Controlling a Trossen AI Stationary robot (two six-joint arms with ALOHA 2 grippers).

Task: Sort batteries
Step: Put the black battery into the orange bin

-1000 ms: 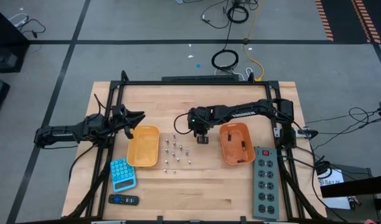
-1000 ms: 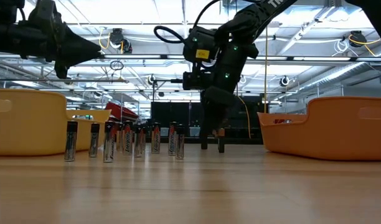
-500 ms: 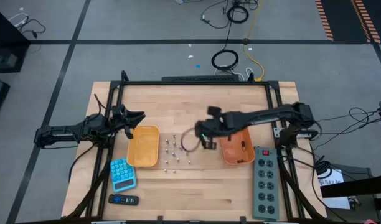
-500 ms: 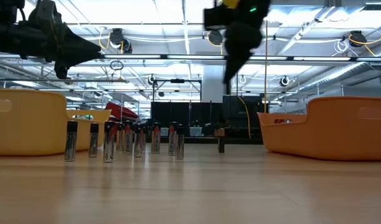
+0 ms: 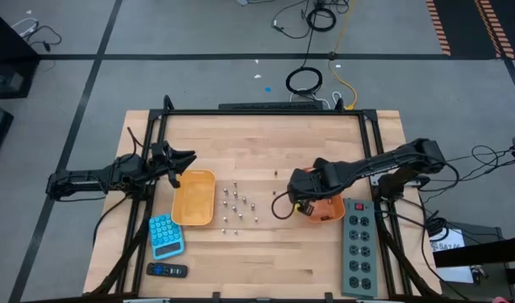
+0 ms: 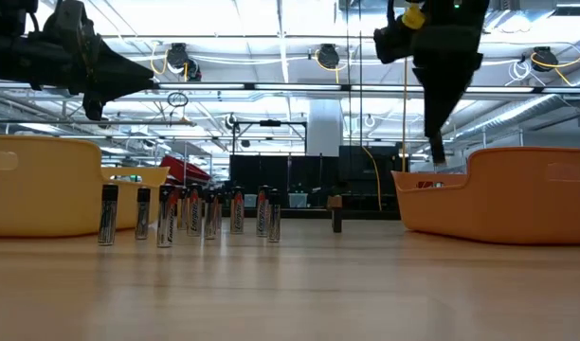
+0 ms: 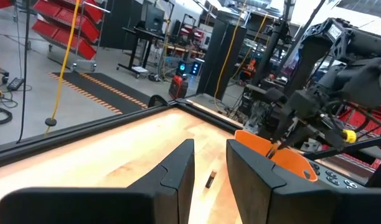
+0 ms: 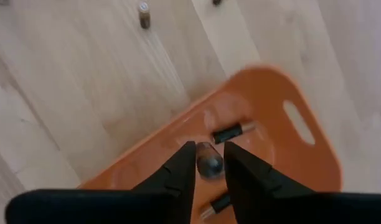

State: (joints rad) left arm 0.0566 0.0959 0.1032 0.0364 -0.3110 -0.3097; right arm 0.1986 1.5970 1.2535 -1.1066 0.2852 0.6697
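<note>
**A:** What is on the table, starting from the left?

**B:** The left gripper [image 5: 188, 156] hangs above the far corner of a yellow-orange plastic tray [image 5: 194, 199]. Its dark fingers [image 7: 178, 171] stand a little apart with nothing between them. Nearer the front edge lie a blue calculator [image 5: 165, 234] and a black remote [image 5: 167, 270].

**A:** And the batteries?

**B:** A cluster of small batteries [image 5: 233, 204] stands upright on the pale wood table [image 5: 257, 261], between the two trays. From table height they are silver and black cylinders [image 6: 195, 212]; the printing on them is too small to read. Two dark batteries stand apart, farther back toward the right.

**A:** What about the right side?

**B:** A deeper orange tray [image 8: 302, 143], smooth plastic with a handle slot, holds at least two dark batteries lying flat [image 8: 233, 132]. The right gripper [image 8: 208, 160] is above it, pointing down. A dark battery [image 8: 208, 163] sits between its narrowly parted fingers; I cannot tell whether they grip it or have let go. Beside that tray lies a grey power strip [image 5: 359, 246].
</note>
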